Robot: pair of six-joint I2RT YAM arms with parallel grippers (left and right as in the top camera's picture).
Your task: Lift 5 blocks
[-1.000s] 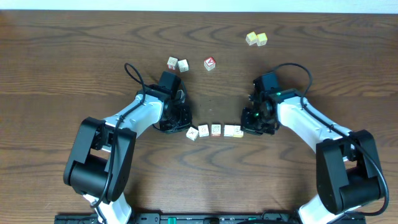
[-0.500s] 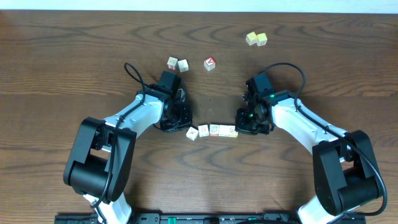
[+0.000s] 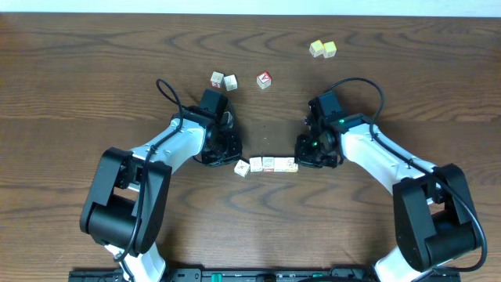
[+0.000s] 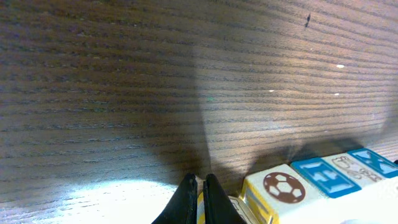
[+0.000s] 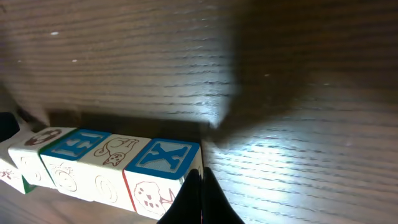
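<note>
- The blocks lie in a short row on the table, between the tips of the two grippers. Those toward the right gripper sit face to face. The one nearest the left gripper is turned askew and sits slightly off the line.
- The blue-X block ends the row at the right gripper. In the wrist view it sits just beside the fingertips, on their left, with its near corner touching them or all but touching. The other blocks run away from the tips behind it.
- The right gripper is clenched, its fingers pinched tip to tip on themselves and pointing down at the wood. It grasps no block.
- The ball-print block lies just to the right of the left gripper in that wrist view, with blue-printed faces lined up beyond it. Whether it touches the fingers cannot be told.
- The left gripper is also clenched, its fingers almost together at the table surface and gripping no block. A thin pale-yellow sliver shows in the slit between them, too little to identify.
- Beyond the left gripper and well apart from the row, two more cream printed cubes stand side by side.
- A red-faced cube sits beyond the gap between the grippers.
- Two yellow cubes sit together far beyond the right gripper, near the table's far edge.
</note>
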